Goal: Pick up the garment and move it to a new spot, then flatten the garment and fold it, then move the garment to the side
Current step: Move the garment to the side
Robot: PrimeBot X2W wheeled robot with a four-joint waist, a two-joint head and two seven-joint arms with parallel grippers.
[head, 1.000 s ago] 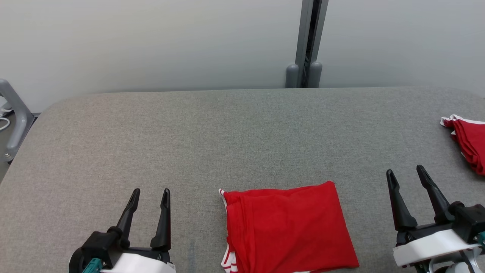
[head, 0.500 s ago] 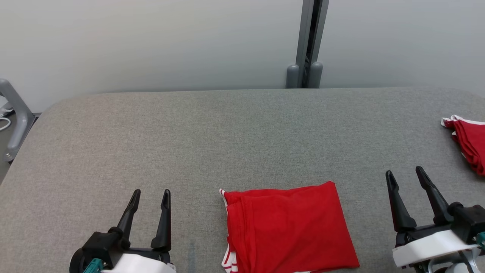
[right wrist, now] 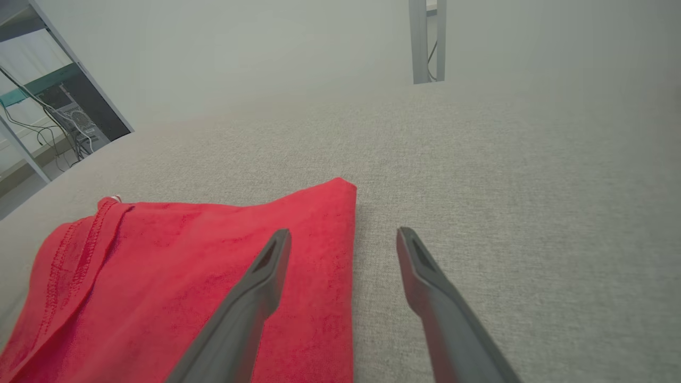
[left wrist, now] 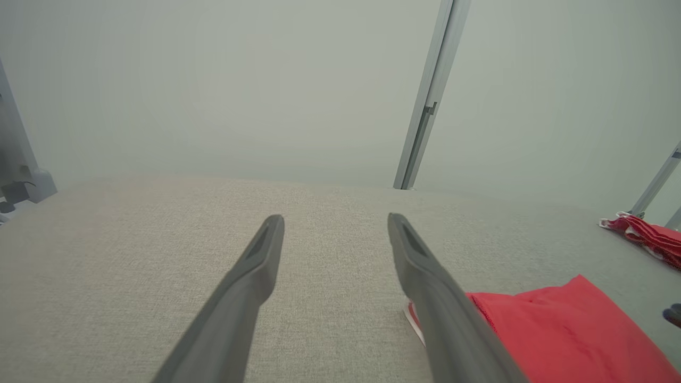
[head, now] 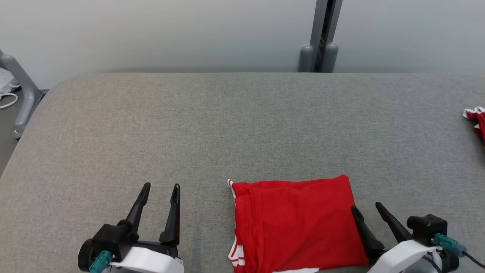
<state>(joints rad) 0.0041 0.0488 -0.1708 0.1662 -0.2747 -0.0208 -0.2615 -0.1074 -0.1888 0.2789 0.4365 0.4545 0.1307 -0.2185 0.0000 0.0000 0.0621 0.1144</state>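
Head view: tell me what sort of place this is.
Probably a robotics lab or test bay: a grey fabric-covered table holding a folded red garment, a bare pale wall with a metal post, and, in the right wrist view, a rack with cables.

A grey fabric-covered table [head: 242, 125] spans the view in front of a plain pale wall [head: 151, 34]. A grey metal post [head: 324, 34] stands behind the far edge. A grey frame leg [head: 22, 94] and a white cable [head: 7, 102] are off the left corner. A red cloth pile [head: 476, 119] lies at the right edge.
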